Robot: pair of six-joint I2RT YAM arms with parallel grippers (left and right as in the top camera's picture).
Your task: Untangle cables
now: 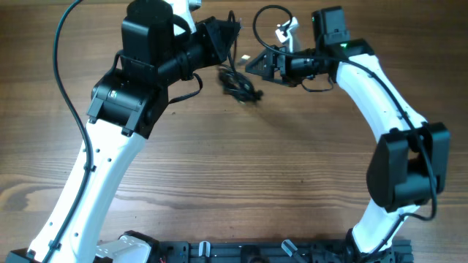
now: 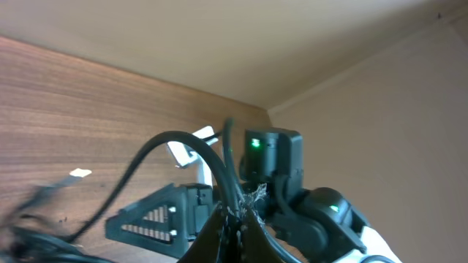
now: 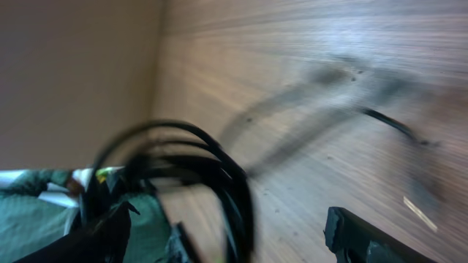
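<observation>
Hanging above the brown wooden table's point(image 1: 219, 161) far side | thin black plug-ended cables point(image 1: 240, 84): 1 knotted bunch, strands raised | left gripper point(image 2: 235, 226) clamped on cables | right gripper point(image 3: 230, 212) spread wide, gripping nothing | untangling barely begun

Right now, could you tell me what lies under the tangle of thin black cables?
Only brown wooden table shows beneath the thin black cables; where strands rise to the black left gripper, its body hides what lies below.

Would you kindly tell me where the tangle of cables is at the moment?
In the overhead view the cables are bunched above the far middle of the table, between the left gripper and the right gripper.
</observation>
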